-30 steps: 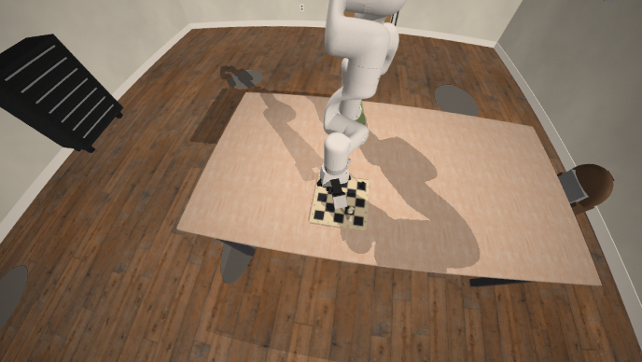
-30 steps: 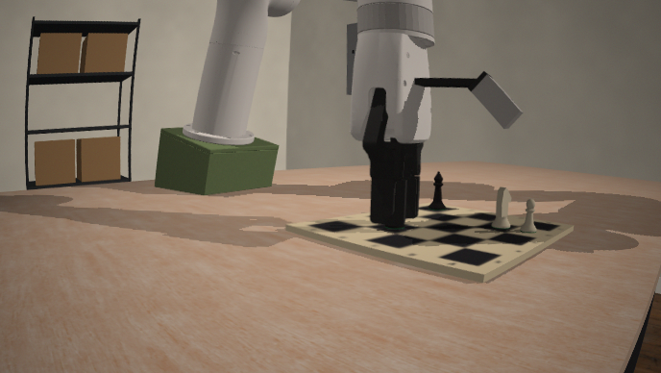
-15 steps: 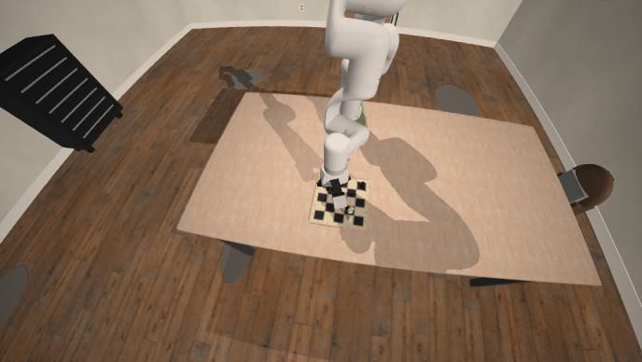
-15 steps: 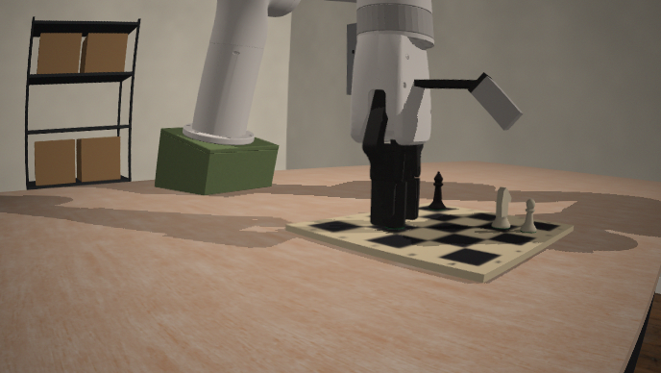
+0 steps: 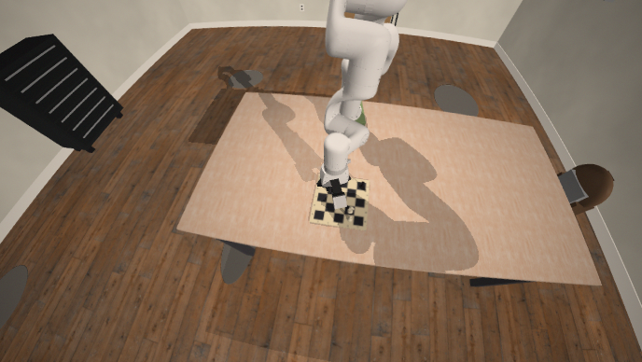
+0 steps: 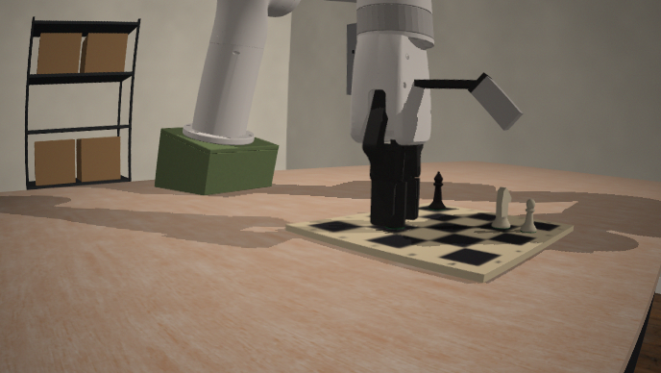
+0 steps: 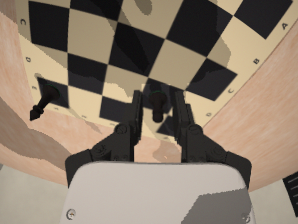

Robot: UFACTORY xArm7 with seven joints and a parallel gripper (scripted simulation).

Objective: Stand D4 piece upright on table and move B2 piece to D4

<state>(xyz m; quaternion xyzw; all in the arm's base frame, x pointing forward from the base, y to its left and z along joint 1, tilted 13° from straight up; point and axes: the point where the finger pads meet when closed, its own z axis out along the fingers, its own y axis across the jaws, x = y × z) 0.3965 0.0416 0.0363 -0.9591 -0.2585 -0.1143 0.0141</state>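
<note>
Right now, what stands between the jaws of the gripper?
A small black pawn stands between the jaws of the gripper, on the chessboard. The wrist view shows it; in the exterior view the fingers hide it.

- The white arm (image 6: 231,72) bends over and points its wrist straight down.
- The black gripper (image 6: 394,218) hangs low, its tips almost at the bottom.
- Its two fingers stand part way apart, not squeezed tight.

We see a small black pawn (image 7: 157,104) standing upright on a dark square near the cream-and-black chessboard's (image 6: 485,275) edge, flanked by black fingers.
</note>
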